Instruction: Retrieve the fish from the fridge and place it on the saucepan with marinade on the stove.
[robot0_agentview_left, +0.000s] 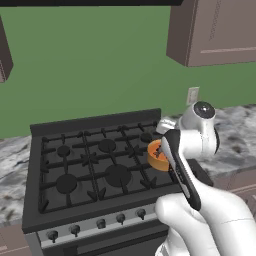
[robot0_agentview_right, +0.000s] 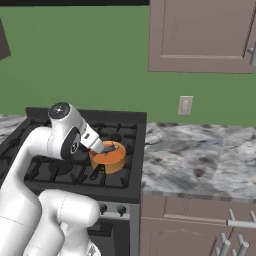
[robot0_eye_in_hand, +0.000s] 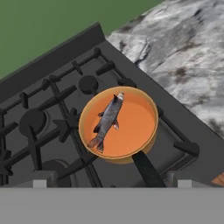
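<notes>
1. Fish (robot0_eye_in_hand: 107, 120) lies flat inside the saucepan (robot0_eye_in_hand: 140, 127), which sits on the stove (robot0_eye_in_hand: 52, 127) near its right edge, by the marble table (robot0_eye_in_hand: 183, 57).
2. Handling, my guess: light, slim, prob slippery and a bit floppy; best pinched across the mid-body (not the tail).
3. Fingers (robot0_eye_in_hand: 39, 180) spread wide apart, holding nothing; fish sits well clear, below and ahead of them.
4. Looks placed already, so task seems abt done.

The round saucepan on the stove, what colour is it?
Orange round saucepan with a dark handle; clearest in the hand view.
</notes>
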